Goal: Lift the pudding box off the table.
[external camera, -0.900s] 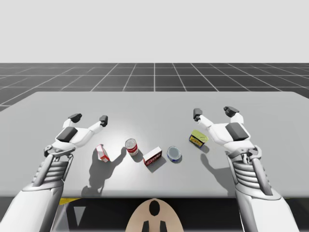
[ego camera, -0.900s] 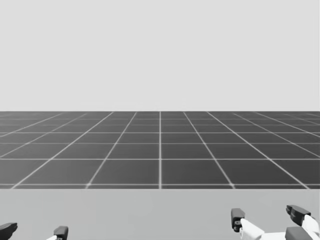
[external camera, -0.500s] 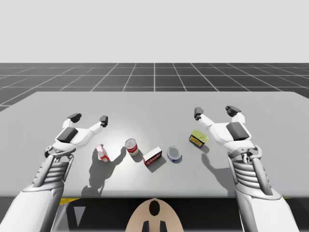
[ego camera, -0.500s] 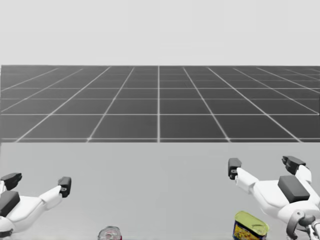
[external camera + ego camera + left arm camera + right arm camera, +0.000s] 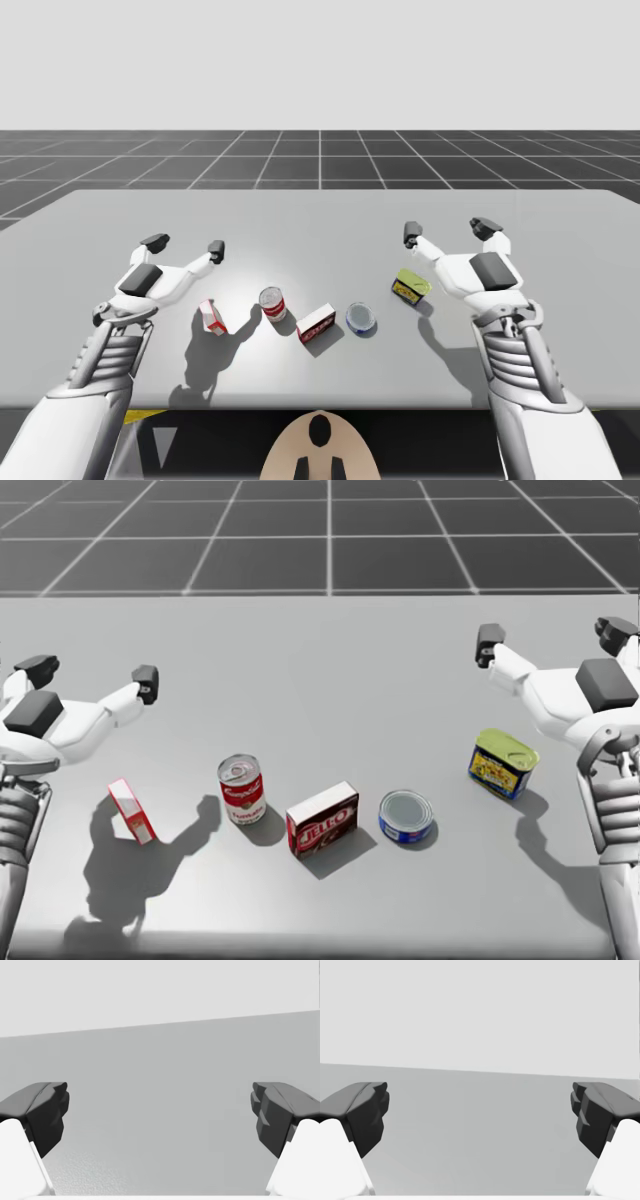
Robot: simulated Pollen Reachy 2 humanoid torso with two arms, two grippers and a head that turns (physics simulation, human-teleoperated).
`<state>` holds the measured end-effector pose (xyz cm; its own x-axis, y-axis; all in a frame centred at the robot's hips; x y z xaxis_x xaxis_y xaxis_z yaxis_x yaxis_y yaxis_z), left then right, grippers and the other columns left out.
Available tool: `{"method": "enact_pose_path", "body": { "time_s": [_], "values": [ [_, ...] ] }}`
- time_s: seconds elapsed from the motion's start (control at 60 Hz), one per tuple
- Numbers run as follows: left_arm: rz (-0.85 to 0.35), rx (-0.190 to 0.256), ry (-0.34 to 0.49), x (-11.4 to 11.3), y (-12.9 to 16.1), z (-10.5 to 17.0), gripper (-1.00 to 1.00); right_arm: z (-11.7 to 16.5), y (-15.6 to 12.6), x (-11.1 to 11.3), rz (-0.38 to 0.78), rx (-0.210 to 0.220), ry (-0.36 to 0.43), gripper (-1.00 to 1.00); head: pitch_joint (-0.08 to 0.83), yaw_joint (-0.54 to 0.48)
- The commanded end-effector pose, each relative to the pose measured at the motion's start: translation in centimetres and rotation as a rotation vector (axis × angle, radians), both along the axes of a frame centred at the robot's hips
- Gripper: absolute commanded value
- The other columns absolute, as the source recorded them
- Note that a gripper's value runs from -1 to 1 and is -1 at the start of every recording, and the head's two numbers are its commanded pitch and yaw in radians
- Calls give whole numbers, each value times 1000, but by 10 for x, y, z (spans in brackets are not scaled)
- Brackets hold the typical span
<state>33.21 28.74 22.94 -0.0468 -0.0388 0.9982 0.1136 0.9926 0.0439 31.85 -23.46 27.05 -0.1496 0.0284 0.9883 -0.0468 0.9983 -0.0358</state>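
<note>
The pudding box (image 5: 323, 830), a dark red-brown carton, lies on the grey table (image 5: 330, 670) near its front edge, between a red-and-white can and a flat blue tin; the high view has the pudding box (image 5: 316, 322) there too. My left gripper (image 5: 92, 675) (image 5: 185, 245) hovers open above the table's left part, well left of the box. My right gripper (image 5: 552, 636) (image 5: 447, 231) hovers open to the far right. In the wrist views, my left gripper (image 5: 160, 1115) and my right gripper (image 5: 480, 1115) have only bare table between their fingers.
A small red-and-white box (image 5: 132, 810) stands under my left hand. The red-and-white can (image 5: 242, 788) is upright left of the pudding box, and the flat blue tin (image 5: 406, 815) lies right of it. A yellow-topped blue tin (image 5: 502, 762) sits below my right gripper.
My head has turned downward, so the table and its objects have come into the head view. Both arms have barely moved.
</note>
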Motion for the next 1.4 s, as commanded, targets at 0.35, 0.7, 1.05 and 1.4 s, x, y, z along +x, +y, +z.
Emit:
{"method": "enact_pose_path", "body": {
  "time_s": [0.35,0.7,1.05,1.4],
  "values": [
    [-21,10,-19,-4,-5,4,-1000,3,-2,-1,-4,-2,-5,-1000,743,18],
    [-201,30,-20,-49,-37,29,-1000,3,-4,0,-12,-1,-4,-1000,739,14],
    [-540,43,250,-120,-69,42,-1000,1,-3,2,-15,-13,0,-1000,737,22],
    [-635,61,395,-134,-94,-10,-1000,1,-2,1,-11,-17,-4,-1000,742,19]
  ]
}}
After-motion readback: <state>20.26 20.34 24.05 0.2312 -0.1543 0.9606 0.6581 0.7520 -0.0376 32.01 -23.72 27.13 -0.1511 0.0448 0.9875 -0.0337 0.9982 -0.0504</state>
